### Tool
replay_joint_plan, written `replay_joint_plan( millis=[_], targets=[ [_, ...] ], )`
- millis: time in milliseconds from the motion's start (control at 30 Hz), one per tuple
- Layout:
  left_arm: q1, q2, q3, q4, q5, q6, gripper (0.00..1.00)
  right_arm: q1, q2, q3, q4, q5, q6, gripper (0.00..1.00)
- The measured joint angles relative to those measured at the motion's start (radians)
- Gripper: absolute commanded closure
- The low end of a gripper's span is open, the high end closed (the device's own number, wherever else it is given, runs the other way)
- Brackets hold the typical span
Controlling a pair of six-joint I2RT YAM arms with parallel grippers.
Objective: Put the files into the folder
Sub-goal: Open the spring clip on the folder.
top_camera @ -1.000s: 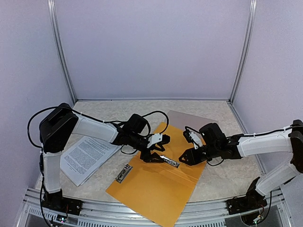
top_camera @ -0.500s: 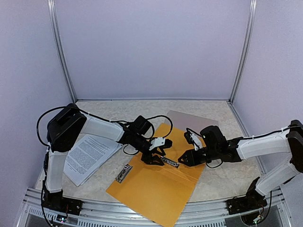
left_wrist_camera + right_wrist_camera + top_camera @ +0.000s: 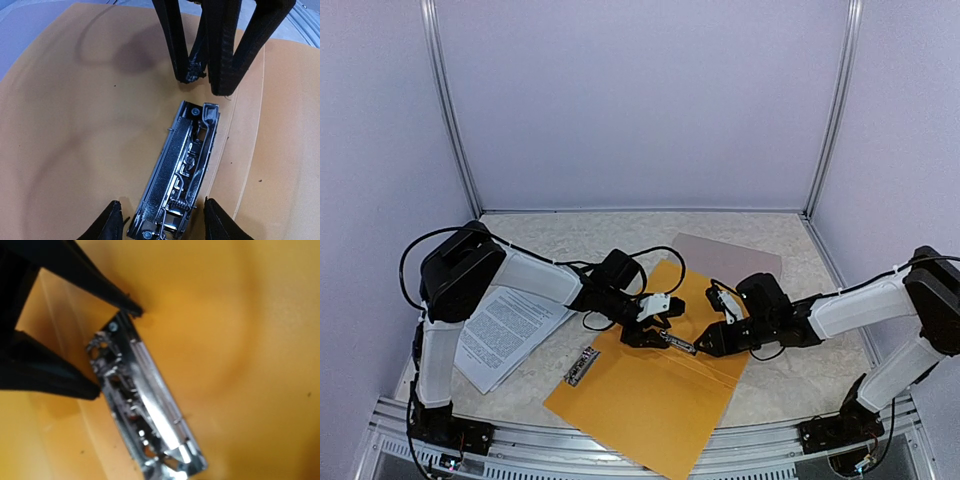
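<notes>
On the speckled beige tabletop [image 3: 570,235], an open orange card folder [image 3: 650,410] lies flat, turned so one corner points toward the arm bases. A shiny silver metal spring clip [image 3: 182,170] sits on its inner face beside the crease.

Both arms reach in low over this clip from opposite sides. The left claw [image 3: 163,201] has its black fingers apart, one on each side of the clip's near end. The gaps are slim, and it is not clear whether either pad touches the metal. The right claw [image 3: 115,351] faces it at the clip's other end, also parted. One fingertip is right at the clip's corner and the other is beside its long edge. Neither claw has anything clasped.

The white printed paper files [image 3: 505,330] lie in a slightly fanned stack on the table at the far left, below the left arm's upper link. They are well apart from the folder and from both claws.

A second small silver metal strip [image 3: 582,366] lies along the folder's left edge. A flat taupe cover sheet [image 3: 735,258] lies behind the folder's far corner. Whether it is tucked under the orange card cannot be made out.
</notes>
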Motion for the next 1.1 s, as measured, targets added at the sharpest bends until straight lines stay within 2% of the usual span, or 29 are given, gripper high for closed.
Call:
replay_joint_plan(
  millis=[133, 267, 600, 867, 1100],
  targets=[
    [-0.007, 0.000, -0.008, 0.041, -0.019, -0.006, 0.43, 0.003, 0.035, 0.000, 0.015, 0.002, 0.006, 0.72],
    [-0.011, 0.000, -0.018, 0.069, -0.030, -0.013, 0.43, 0.006, 0.053, 0.001, 0.026, 0.001, 0.010, 0.73],
    [-0.010, 0.000, -0.017, 0.054, -0.022, -0.015, 0.64, 0.016, 0.070, 0.004, 0.049, -0.002, 0.013, 0.74],
    [-0.013, 0.000, -0.018, 0.050, -0.011, -0.008, 0.71, 0.019, 0.070, 0.004, 0.055, -0.002, 0.018, 0.75],
    [-0.016, -0.004, -0.026, 0.061, -0.017, -0.003, 0.73, 0.019, 0.070, 0.005, 0.055, 0.002, 0.031, 0.82]
  ],
)
